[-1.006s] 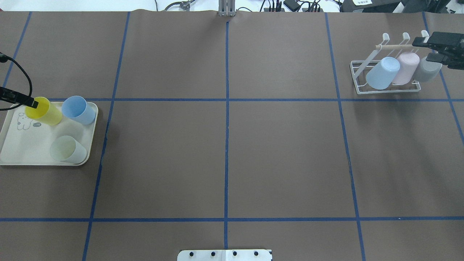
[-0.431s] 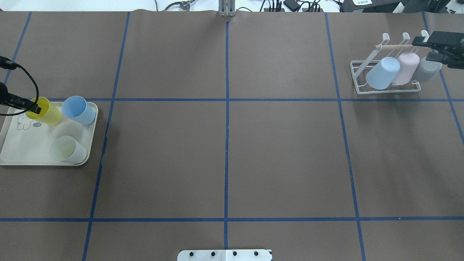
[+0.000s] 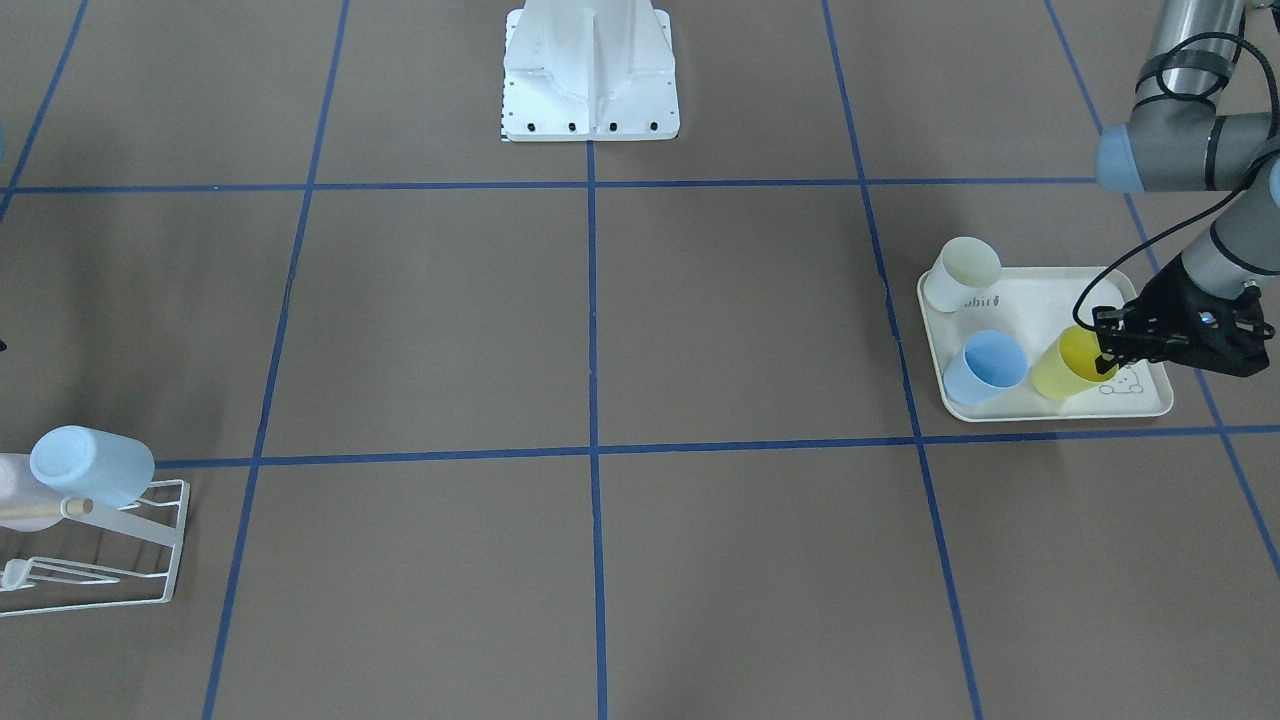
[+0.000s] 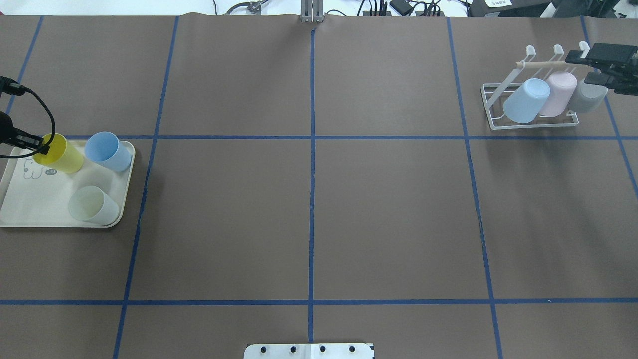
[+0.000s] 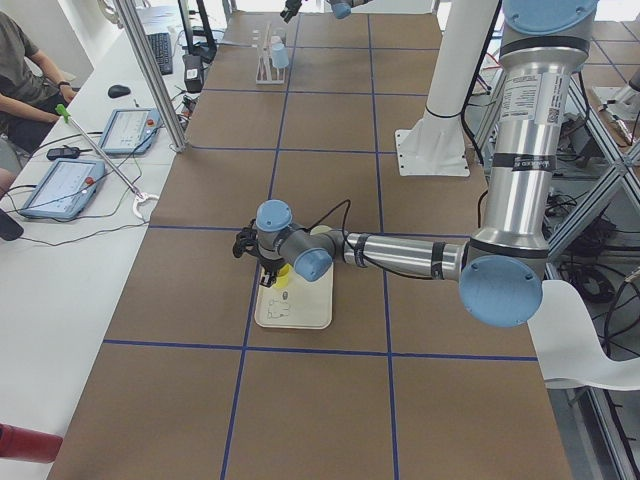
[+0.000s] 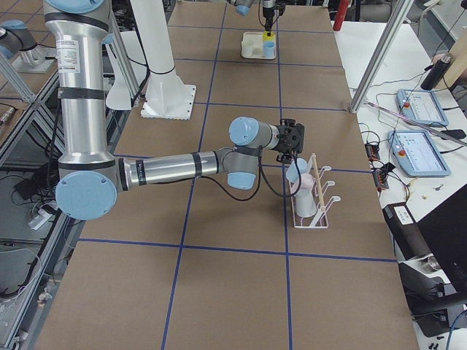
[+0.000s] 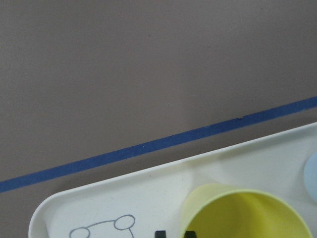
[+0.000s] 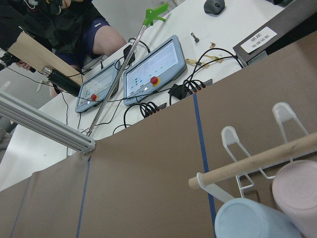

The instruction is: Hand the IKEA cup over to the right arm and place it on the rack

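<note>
One pincer (image 3: 1103,350) astride cup (image 3: 1058,374) rim — tray (image 3: 1045,300) corner

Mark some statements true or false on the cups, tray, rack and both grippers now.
Three cups hang on the white wire-frame rack. True: a pale blue cup, a pink cup, a grey cup.
The yellow plastic cup lies on its side. False: it stands mouth up on the cream rabbit-print tray.
The left gripper is at the yellow cup's rim. True.
The right gripper hovers over the tray. False: it is beside the grey cup at the rack, jaws apart.
The tray holds two cups. False: three, with a light blue cup and a whitish cup.
</note>
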`<act>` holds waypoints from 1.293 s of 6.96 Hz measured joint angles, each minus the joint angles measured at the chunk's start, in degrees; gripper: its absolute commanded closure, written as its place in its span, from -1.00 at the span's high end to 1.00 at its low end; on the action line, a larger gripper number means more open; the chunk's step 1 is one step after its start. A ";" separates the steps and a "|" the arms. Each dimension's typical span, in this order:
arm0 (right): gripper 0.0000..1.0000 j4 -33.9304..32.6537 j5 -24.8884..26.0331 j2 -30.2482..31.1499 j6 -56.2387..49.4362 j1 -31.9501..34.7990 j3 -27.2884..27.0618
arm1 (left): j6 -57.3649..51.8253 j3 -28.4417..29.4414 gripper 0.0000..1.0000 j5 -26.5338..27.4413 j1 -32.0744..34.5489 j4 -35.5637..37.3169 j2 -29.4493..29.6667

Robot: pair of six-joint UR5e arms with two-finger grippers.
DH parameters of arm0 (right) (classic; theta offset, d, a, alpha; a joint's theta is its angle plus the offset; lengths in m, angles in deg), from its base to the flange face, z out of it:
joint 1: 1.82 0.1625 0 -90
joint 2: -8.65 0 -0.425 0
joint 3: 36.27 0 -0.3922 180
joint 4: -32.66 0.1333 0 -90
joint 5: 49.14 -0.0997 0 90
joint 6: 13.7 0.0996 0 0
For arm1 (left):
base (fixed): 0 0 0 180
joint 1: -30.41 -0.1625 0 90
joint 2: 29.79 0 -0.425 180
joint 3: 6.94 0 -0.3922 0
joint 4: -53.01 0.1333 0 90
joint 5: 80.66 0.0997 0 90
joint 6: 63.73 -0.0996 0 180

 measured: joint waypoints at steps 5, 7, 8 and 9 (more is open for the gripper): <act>0.98 -0.02 0.07 -0.30 0.15 -0.24 -0.07 | -0.43 -6.56 -1.00 -0.98 6.09 6.24 0.47; 0.98 -0.02 0.09 -0.63 1.29 -0.51 -0.14 | 0.74 -15.07 -1.00 -1.03 8.22 16.71 4.38; 0.98 -0.01 0.18 -0.85 2.09 -0.78 -0.26 | 4.12 -17.86 -1.00 -1.33 8.50 18.91 6.34; 0.97 0.00 0.27 -1.42 4.03 -1.14 -0.45 | 11.00 -19.48 -1.00 -3.03 8.35 19.40 8.89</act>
